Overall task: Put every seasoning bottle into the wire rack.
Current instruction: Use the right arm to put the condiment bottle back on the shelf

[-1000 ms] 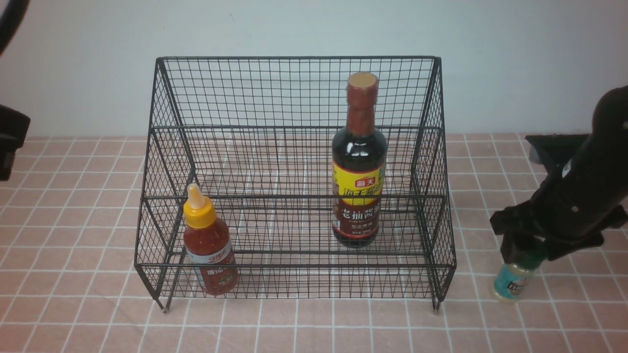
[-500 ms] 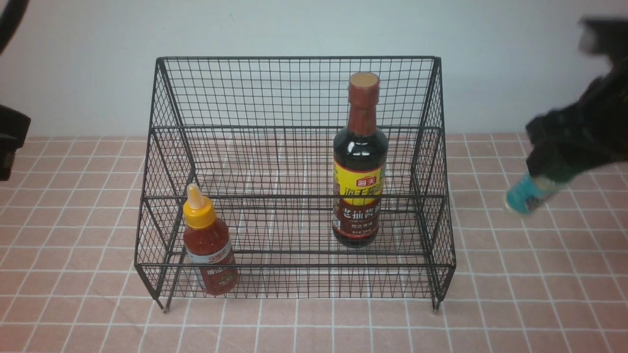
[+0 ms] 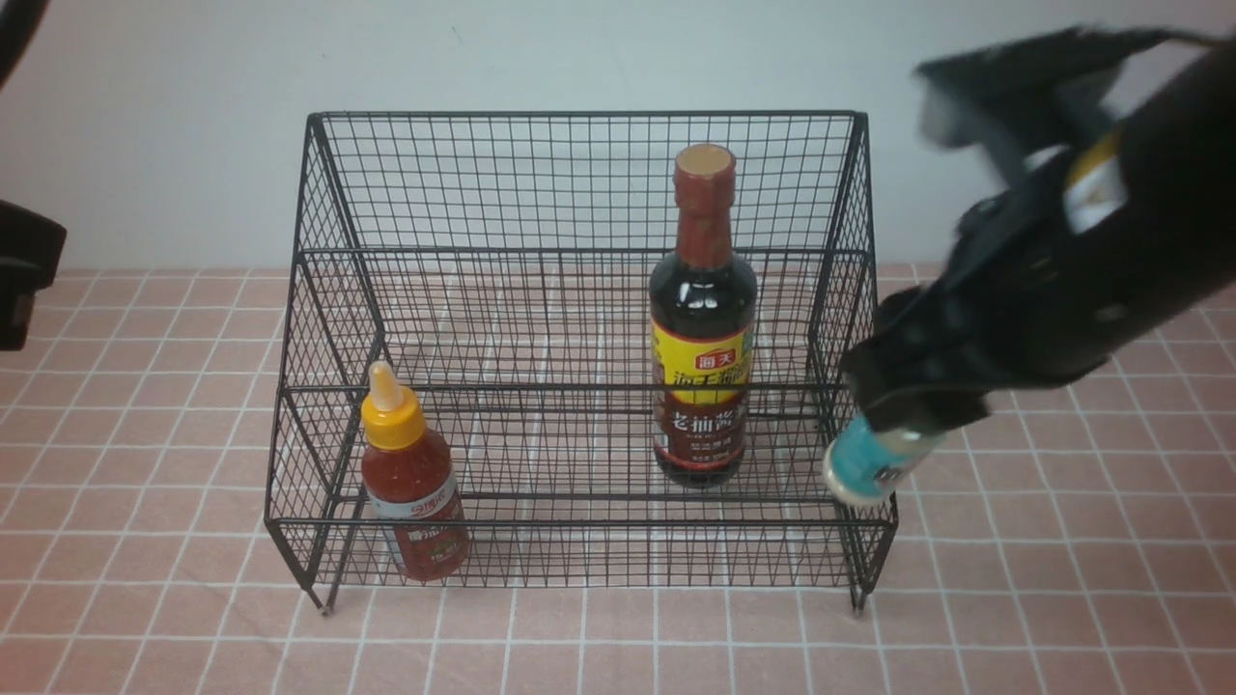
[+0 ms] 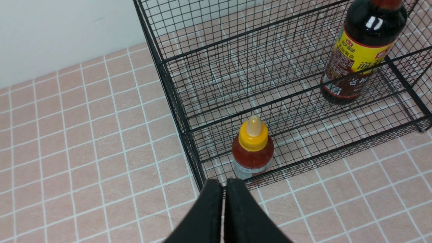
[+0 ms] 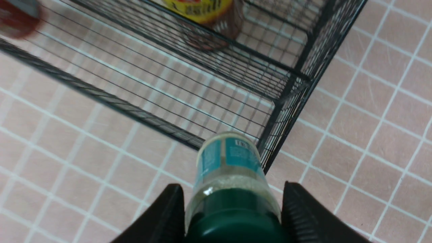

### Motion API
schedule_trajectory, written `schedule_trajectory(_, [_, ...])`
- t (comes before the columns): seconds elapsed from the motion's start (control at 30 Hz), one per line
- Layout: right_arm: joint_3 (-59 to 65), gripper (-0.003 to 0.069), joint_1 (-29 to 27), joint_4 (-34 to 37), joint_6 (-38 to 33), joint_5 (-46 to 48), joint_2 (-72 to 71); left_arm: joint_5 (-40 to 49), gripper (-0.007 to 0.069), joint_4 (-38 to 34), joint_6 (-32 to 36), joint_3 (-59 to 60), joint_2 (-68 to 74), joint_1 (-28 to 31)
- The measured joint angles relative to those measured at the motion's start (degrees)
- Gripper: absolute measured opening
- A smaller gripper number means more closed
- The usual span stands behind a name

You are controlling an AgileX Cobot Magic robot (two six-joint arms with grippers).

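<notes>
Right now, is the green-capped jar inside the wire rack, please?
Not yet: the right gripper holds the green-capped jar aloft at the wire rack's right front corner.

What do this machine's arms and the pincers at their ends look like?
They are black. The right arm is bulky, with a small yellow-and-white sticker. The left end effector has two flat tapering fingers; the right end effector has ridged inner faces.
</notes>
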Motion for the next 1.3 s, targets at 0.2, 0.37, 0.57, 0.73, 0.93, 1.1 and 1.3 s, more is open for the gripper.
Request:
schedule_trajectory(0.2, [-0.97, 0.0339, 0.35, -2.04, 1.62, -2.94, 5.38, 0.45, -0.0007, -0.12, 0.00, 0.00, 0.00, 0.00])
schedule_trajectory(0.37, [-0.63, 0.0339, 0.35, -2.25, 2.11, -5.63, 7.55, 0.69, -0.0007, -0.17, 0.00, 0.00, 0.00, 0.00])
schedule_trajectory(0.57, [-1.73, 0.0339, 0.35, -3.52, 2.76, -6.22, 8.42, 0.70, -0.0007, -0.11, 0.00, 0.00, 0.00, 0.00])
schedule_trajectory(0.73, [-2.28, 0.0339, 0.35, -2.90, 2.90, -6.31, 9.00, 0.70, -0.0007, -0.11, 0.00, 0.00, 0.00, 0.00])
schedule_trajectory(0.93, [-2.28, 0.0339, 0.35, -1.74, 2.90, -4.53, 12.45, 0.70, -0.0007, -0.11, 0.00, 0.00, 0.00, 0.00])
schedule_trajectory(1.1, [-2.28, 0.0339, 0.35, -1.97, 2.90, -4.34, 14.23, 0.70, -0.0007, -0.11, 0.00, 0.00, 0.00, 0.00])
schedule_trajectory(1.3, [-2.28, 0.0339, 0.35, -1.97, 2.90, -4.40, 15.90, 0.70, -0.0007, -0.11, 0.00, 0.02, 0.00, 0.00])
